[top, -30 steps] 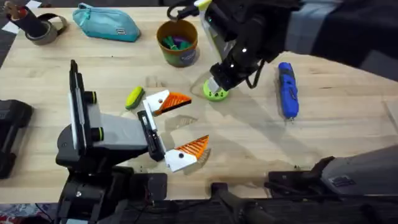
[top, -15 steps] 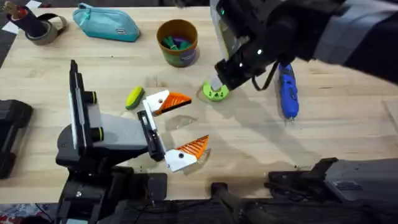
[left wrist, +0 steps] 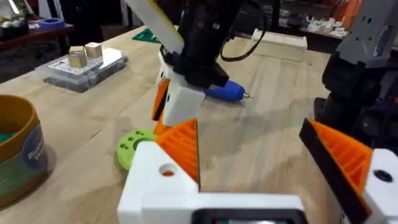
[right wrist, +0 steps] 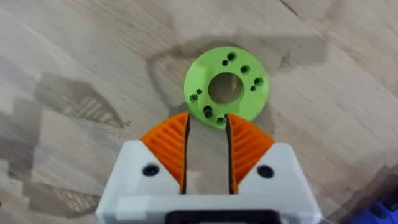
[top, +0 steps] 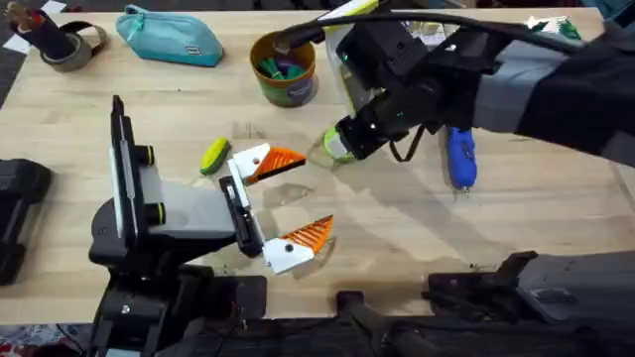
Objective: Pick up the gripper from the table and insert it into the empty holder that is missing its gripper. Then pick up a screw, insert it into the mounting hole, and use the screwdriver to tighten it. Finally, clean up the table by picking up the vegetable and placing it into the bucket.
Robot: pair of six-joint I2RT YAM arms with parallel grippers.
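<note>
While the bucket [top: 284, 66] carries a purple-and-green band with pale lettering, the letters are too small to read in the overhead view, and in the left wrist view only a blurred fragment of them shows on its side. No other writing can be made out.

From the upper right the right arm reaches across the middle of the table, its dark body rising large under the overhead camera. The right gripper [right wrist: 207, 127] hangs directly over the lime-green disc [right wrist: 226, 86]; its orange ribbed pads [right wrist: 169, 142] stand a narrow gap apart, nothing between them, their tips at the disc's near rim. Whether they touch the rim I cannot tell.

Low on the left side of the table the left arm sits, and the left gripper [top: 281, 203] has its jaws spread wide and holds nothing.

Just beside the upper finger of that gripper lies the vegetable [top: 213, 156], yellow with a green side, flat on the wood. On the near side of the right arm lies the screwdriver [top: 459, 151], partly hidden under it, tip toward the near edge. A teal zip pouch [top: 171, 36] and a roll of tape [top: 65, 45] lie at the far edge, left of the bucket. Coloured bits sit inside the bucket.
</note>
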